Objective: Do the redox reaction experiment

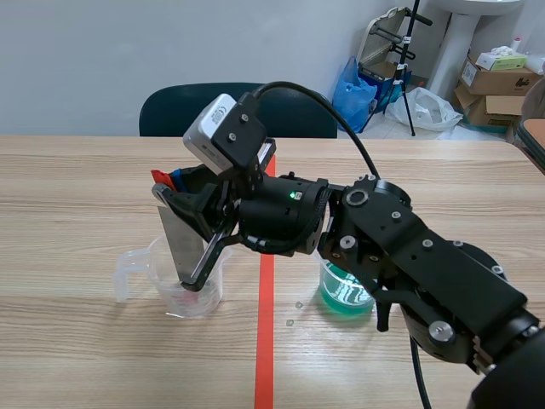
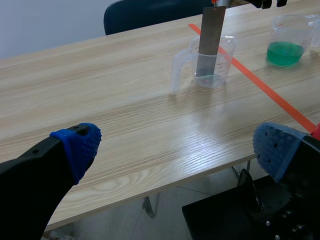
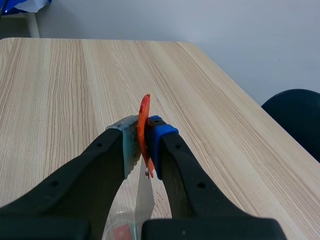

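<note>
Strip (image 1: 177, 243) clamped in my right gripper (image 3: 142, 140) | end in cup (image 1: 163, 277) | should sink straight, slowly, off cup wall | left gripper (image 2: 175, 147) wide

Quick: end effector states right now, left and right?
Left end effector: open, holding nothing.
Right end effector: shut on the metal strip, its lower end in the clear cup.

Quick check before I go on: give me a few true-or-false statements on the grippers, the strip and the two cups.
1. The right gripper is shut on the strip. True.
2. The clear cup and the green beaker sit on opposite sides of the tape line. True.
3. The strip's lower end stands in the green beaker. False: it stands in the clear cup.
4. The left gripper is shut. False: it is open and holds nothing.
</note>
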Controlling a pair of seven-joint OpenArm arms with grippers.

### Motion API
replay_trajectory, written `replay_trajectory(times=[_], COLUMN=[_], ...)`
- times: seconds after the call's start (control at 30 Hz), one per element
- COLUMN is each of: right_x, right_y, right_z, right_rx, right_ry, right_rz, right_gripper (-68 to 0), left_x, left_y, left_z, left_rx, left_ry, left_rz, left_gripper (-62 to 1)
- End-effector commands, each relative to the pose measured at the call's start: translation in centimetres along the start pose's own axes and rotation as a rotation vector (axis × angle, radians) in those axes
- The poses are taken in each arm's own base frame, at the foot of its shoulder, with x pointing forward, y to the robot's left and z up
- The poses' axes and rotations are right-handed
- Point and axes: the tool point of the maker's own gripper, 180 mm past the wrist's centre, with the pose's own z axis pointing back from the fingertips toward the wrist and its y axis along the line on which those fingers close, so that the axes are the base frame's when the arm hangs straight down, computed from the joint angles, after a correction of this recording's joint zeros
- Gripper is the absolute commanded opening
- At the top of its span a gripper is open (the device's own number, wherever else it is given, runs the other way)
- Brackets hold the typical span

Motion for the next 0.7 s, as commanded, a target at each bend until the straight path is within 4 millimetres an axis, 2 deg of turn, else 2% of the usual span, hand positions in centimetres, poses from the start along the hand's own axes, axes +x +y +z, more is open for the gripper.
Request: replay_trajectory(times=[0.0,0.13,0.17,0.23,0.33,0.4,0.57,0.67], right_x=[1.34,1.34,1.33,1.33,1.33,1.34,0.85,0.76], right_y=[-0.70,-0.69,-0.68,-0.56,-0.56,-0.56,0.17,0.20], right_z=[-0.19,-0.19,-0.19,-0.19,-0.18,-0.19,-0.19,-0.16], right_rx=[-0.009,-0.008,-0.008,-0.001,-0.001,-0.001,0.039,0.038], right_ry=[-0.045,-0.045,-0.044,-0.044,-0.044,-0.045,-0.018,-0.015], right_rz=[0.014,0.014,0.013,0.011,0.011,0.011,0.025,0.025], right_gripper=[-66.9,-66.7,-64.7,-53.3,-26.2,-15.1,-0.7,0.4], left_x=[0.64,0.64,0.64,0.64,0.64,0.64,0.64,0.64], left_y=[0.05,0.05,0.05,0.05,0.05,0.05,0.05,0.05], left_z=[-0.21,-0.21,-0.21,-0.21,-0.21,-0.21,-0.21,-0.21], left_rx=[0.004,0.004,0.004,0.004,0.004,0.004,0.004,0.004], left_ry=[-0.031,-0.031,-0.031,-0.031,-0.031,-0.031,-0.031,-0.031], left_rz=[0.000,0.000,0.000,0.000,0.000,0.000,0.000,0.000], left_gripper=[1.4,1.4,1.4,1.4,1.4,1.4,1.4,1.4])
